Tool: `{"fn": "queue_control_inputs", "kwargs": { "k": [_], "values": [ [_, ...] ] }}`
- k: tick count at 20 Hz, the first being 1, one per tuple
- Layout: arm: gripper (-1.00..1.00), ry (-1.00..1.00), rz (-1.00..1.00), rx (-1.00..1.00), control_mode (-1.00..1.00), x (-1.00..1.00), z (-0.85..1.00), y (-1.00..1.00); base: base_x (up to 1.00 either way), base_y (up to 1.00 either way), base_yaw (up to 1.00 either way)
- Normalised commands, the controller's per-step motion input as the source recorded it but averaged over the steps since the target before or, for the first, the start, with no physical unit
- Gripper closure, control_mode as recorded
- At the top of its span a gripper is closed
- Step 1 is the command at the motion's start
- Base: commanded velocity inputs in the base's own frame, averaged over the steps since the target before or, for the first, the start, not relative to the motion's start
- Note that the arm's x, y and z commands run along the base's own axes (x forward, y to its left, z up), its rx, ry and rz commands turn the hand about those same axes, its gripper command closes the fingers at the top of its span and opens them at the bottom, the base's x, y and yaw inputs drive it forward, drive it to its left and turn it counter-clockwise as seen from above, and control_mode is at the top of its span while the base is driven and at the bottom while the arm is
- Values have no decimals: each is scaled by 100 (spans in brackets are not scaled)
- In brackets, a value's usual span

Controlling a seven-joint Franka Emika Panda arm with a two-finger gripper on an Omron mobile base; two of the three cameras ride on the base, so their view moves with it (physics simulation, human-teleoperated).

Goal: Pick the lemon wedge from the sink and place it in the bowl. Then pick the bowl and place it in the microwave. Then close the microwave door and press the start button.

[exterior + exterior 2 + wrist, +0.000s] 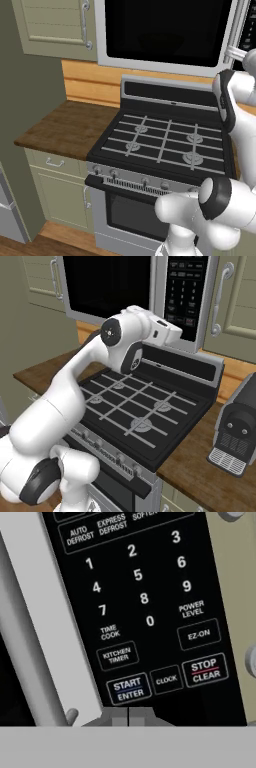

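Microwave (130, 291) START/ENTER button (128, 689) sits at twelve o'clock above the closed, empty tool (128, 716); drifting toward two o'clock risks hitting CLOCK (166, 680).

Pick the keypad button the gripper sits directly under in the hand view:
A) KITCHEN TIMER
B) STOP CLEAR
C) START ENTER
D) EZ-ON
C: in the hand view the shut gripper sits just below the START ENTER button on the microwave keypad, while STOP CLEAR lies off to its side.
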Motion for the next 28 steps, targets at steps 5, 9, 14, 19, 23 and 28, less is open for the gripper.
{"fn": "queue_control_inputs", "kwargs": {
  "k": [5, 9, 14, 19, 23, 28],
  "values": [
    [100, 0, 0, 4, -100, 23, 0, -16, 0, 0, 0],
    [100, 0, 0, 2, -100, 20, 0, -9, 0, 0, 0],
    [100, 0, 0, 0, -100, 20, 0, 0, 0, 0, 0],
    [100, 0, 0, 0, -100, 26, 0, -6, 0, 0, 0],
    [100, 0, 0, 2, -100, 16, -4, -22, 0, 0, 0],
    [100, -3, 13, 11, -100, 51, -35, -8, 0, 0, 0]
  ]
}}
